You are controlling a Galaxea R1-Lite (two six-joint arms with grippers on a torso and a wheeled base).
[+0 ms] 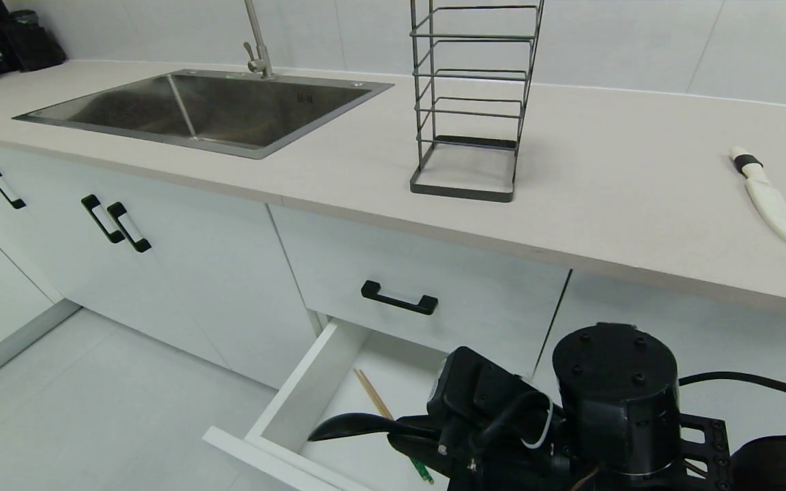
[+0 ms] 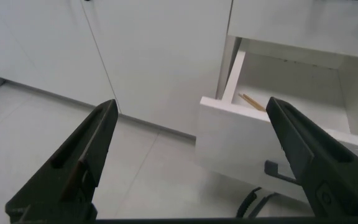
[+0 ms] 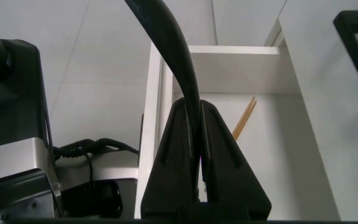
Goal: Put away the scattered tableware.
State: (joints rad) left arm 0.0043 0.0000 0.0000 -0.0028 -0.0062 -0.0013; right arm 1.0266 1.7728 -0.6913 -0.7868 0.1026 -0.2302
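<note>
Closest in, low at the near edge of the head view: black right arm, fat round joint housing and loose cables, bent down and stretched leftward over the open drawer (image 1: 297, 395). Right gripper (image 1: 420, 440) clenched on the thin handle of a black spoon (image 1: 345, 426). Smooth, dark, gently curved stem; oval bowl sticking out past the fingertips, over the front part of the drawer. Seen from the wrist, two wedge-shaped black fingers (image 3: 166, 168) pressed together, stem sandwiched between them and arching away.

Below the spoon, the drawer itself: white, smooth, boxy, pulled well out. On its floor a pair of slim wooden chopsticks (image 1: 373, 394), side by side at a slant, one end tipped green, partly hidden under the gripper.

Off to one side, over pale grey floor tiles (image 2: 36, 106): left gripper (image 2: 188, 165) released, two long matte-black fingers spread wide, nothing between them, aimed toward the drawer's front corner and well apart from it.

Just above the open drawer, a shut drawer front with a black bar handle (image 1: 398, 298). Farther up, a beige, faintly speckled counter (image 1: 625, 204). On it a tall black wire rack (image 1: 462, 193), upright, tiered. Out to the right and well apart, a white knife (image 1: 765, 194) with a black band on the handle, lying flat. Farthest back on the left, a rectangular brushed-steel sink (image 1: 229, 109) with a slender metal tap (image 1: 255, 41) behind it.
</note>
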